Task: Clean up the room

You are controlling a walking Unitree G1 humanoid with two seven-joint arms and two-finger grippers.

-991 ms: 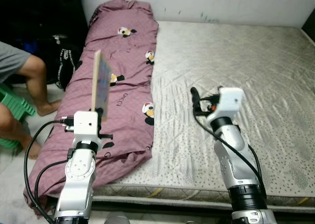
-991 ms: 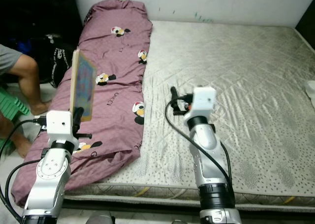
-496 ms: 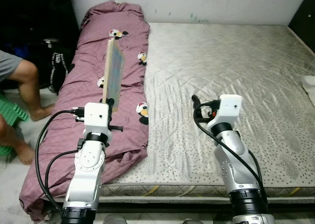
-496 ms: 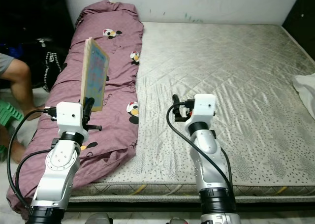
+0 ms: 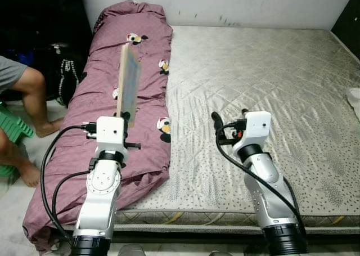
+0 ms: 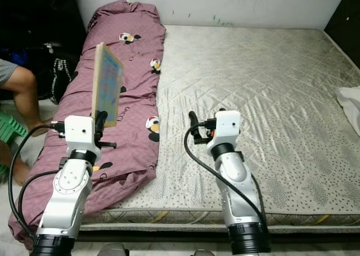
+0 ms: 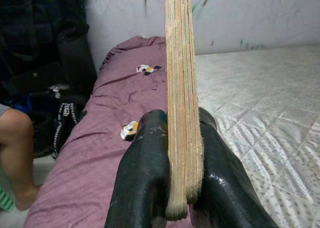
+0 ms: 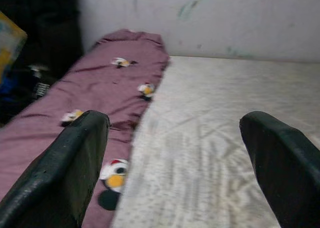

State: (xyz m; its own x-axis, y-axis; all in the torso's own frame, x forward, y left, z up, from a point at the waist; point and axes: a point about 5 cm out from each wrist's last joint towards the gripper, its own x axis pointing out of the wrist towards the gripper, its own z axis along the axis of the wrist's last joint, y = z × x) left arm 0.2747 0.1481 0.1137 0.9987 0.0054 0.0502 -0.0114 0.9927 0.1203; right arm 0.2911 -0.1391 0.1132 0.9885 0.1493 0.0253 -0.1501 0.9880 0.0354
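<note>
Left claw [image 7: 182, 188] clamps thin flat boards [image 5: 127, 82] upright; right claw [image 8: 175, 158] wide over quilted mattress [image 5: 270, 76]

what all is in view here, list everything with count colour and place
mattress: one, grey quilted, bare, along the white wall
duvet: one, mauve with penguin prints, rolled along the mattress's left edge
boards: several, stacked, tan and flat with a printed face, held upright on edge over the duvet
bag: one, black with white lettering, on the floor left of the bed
stool: one, green, far left, under the seated person
cloth: one, white, at the mattress's right edge
person: one, seated far left, bare legs and grey shorts showing
left hand: black fingers shut on the boards
right hand: black fingers open, above the mattress
</note>
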